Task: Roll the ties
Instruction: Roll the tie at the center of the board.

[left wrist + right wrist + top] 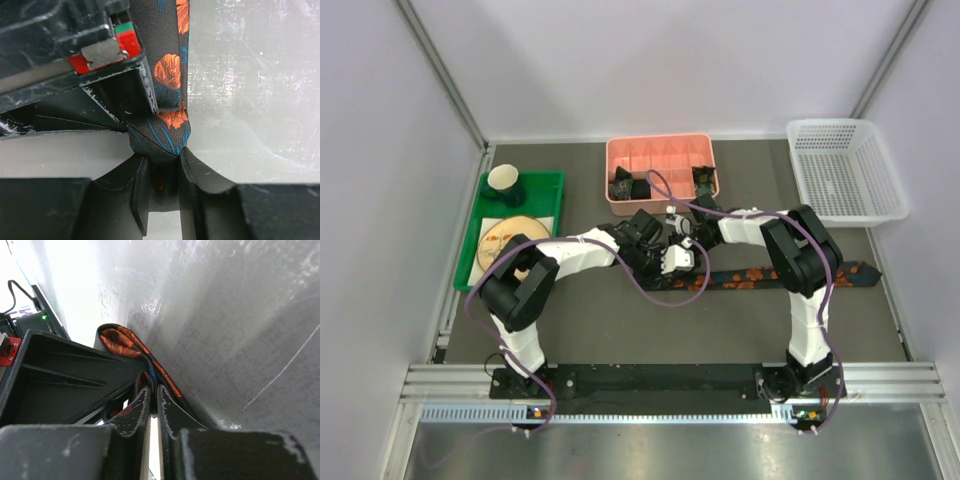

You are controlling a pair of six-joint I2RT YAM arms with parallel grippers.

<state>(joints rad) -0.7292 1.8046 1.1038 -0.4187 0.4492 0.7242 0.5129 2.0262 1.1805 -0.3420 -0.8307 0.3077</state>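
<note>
A black tie (770, 277) with red-orange blotches lies stretched along the table, running right from the middle. Both grippers meet at its left end. My left gripper (667, 262) is shut on the folded tip of the tie (170, 75), which bulges out just past the left gripper (162, 165) in the left wrist view. My right gripper (685, 248) is close behind it. In the right wrist view the right gripper (154, 397) pinches a thin fold of the same tie (120, 342), whose end curls over beyond the fingers.
A pink compartment box (660, 150) at the back holds dark rolled ties (623, 186). A white basket (845, 170) stands at the back right. A green tray (545, 190) with a cup (506, 180) and a plate (498, 232) is at the left. Purple cables loop over both arms.
</note>
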